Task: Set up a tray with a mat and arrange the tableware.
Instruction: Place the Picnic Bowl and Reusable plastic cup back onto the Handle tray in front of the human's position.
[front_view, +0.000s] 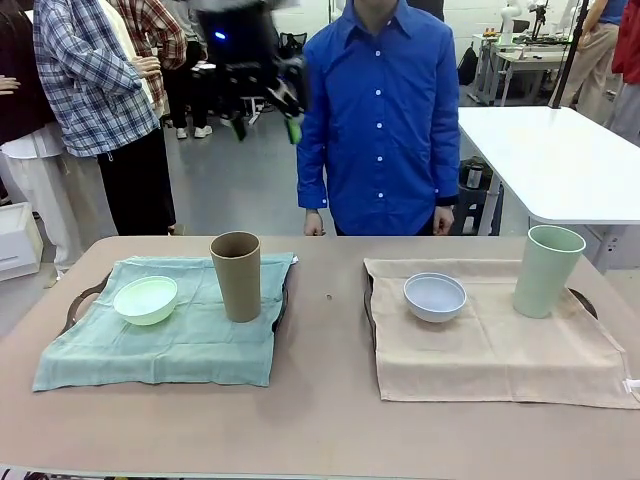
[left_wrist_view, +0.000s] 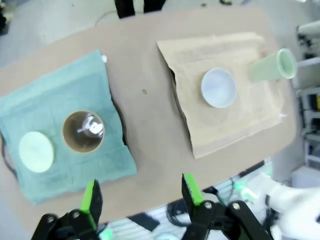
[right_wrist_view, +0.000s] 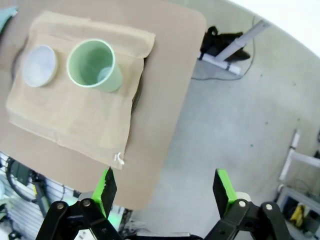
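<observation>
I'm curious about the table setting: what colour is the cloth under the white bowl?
The mat under the white bowl is plain beige, clearest in the front view.

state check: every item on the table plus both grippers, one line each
Brown cup: upright on green mat, something shiny inside
Mint bowl: upright on green mat, empty
Green mat: spread over left tray, rumpled
White bowl: upright on beige mat, empty
Pale green cup: upright on beige mat
Beige mat: spread over right tray
Left gripper: open, empty, above table
Right gripper: open, empty
</observation>
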